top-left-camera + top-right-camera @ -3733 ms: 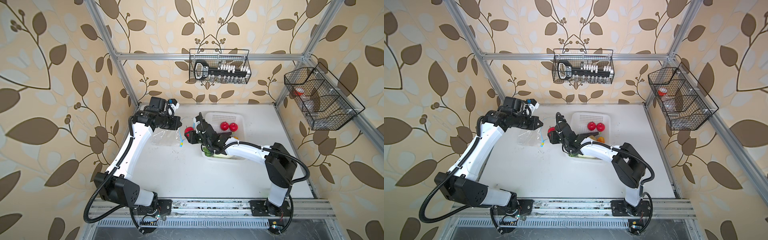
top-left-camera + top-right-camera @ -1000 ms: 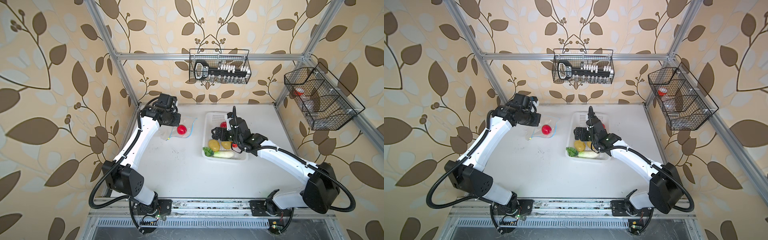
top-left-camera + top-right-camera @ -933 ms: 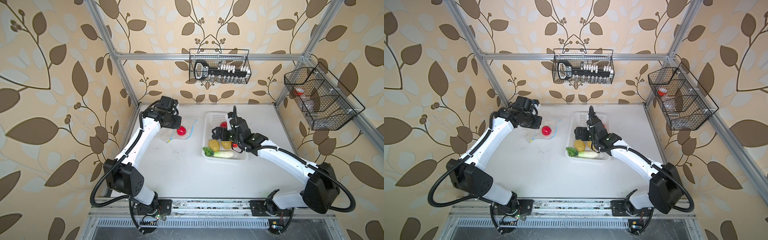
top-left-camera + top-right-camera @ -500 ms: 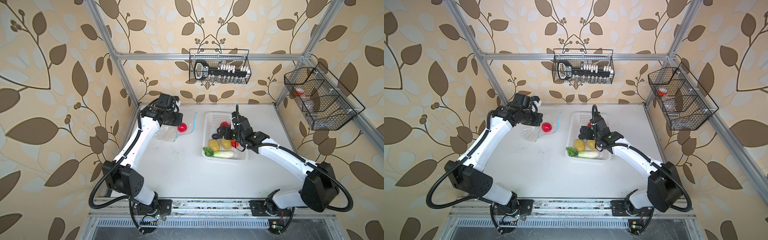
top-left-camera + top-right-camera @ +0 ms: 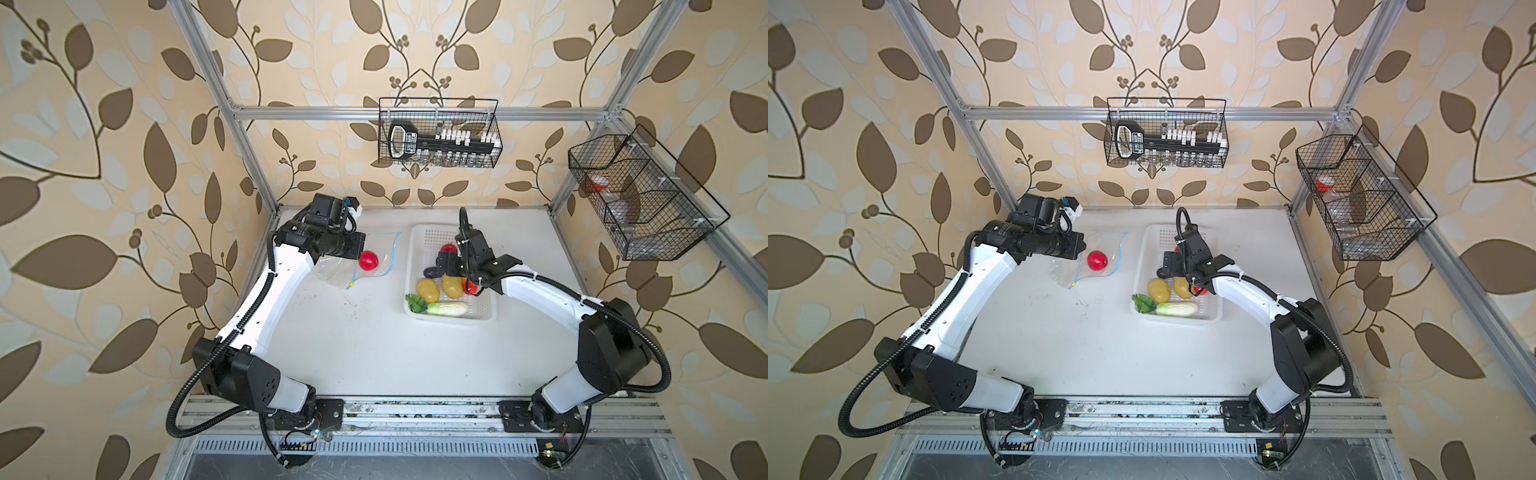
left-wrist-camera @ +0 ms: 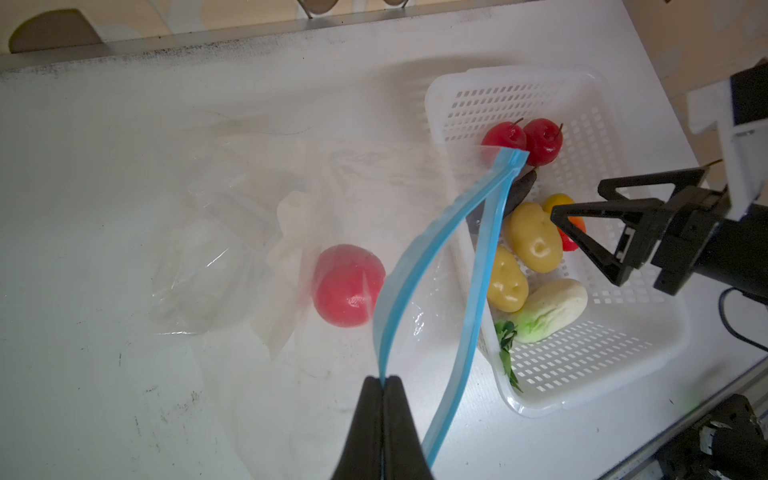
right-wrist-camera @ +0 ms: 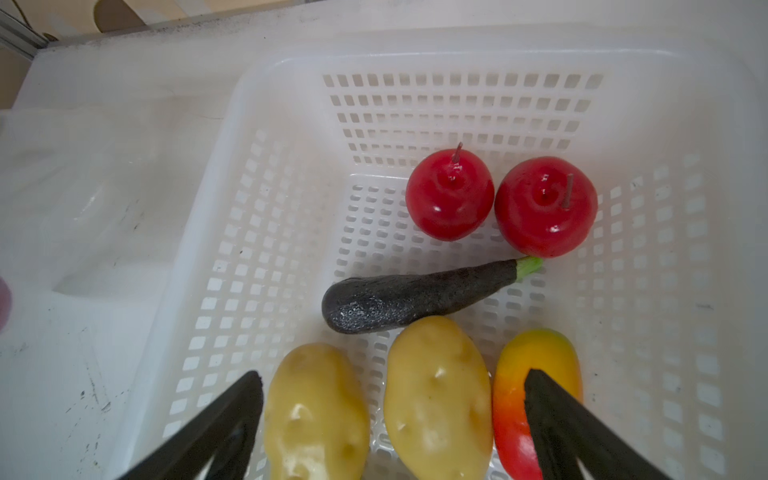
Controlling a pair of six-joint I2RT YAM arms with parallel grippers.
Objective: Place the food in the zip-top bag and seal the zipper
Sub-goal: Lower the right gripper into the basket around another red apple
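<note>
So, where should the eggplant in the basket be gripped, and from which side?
Across its narrow width near the rounded dark end, coming straight down. The eggplant lies flat on the basket floor. Its stem end is by an apple and a potato crowds its middle, so the rounded end probably has the most room.

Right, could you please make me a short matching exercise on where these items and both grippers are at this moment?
1 left gripper
2 right gripper
3 eggplant
4 lone apple

A inside the zip-top bag
B open over the potatoes
C lying in the white basket
D shut on the zipper

Pairs: 1-D, 2-B, 3-C, 4-A.
</note>
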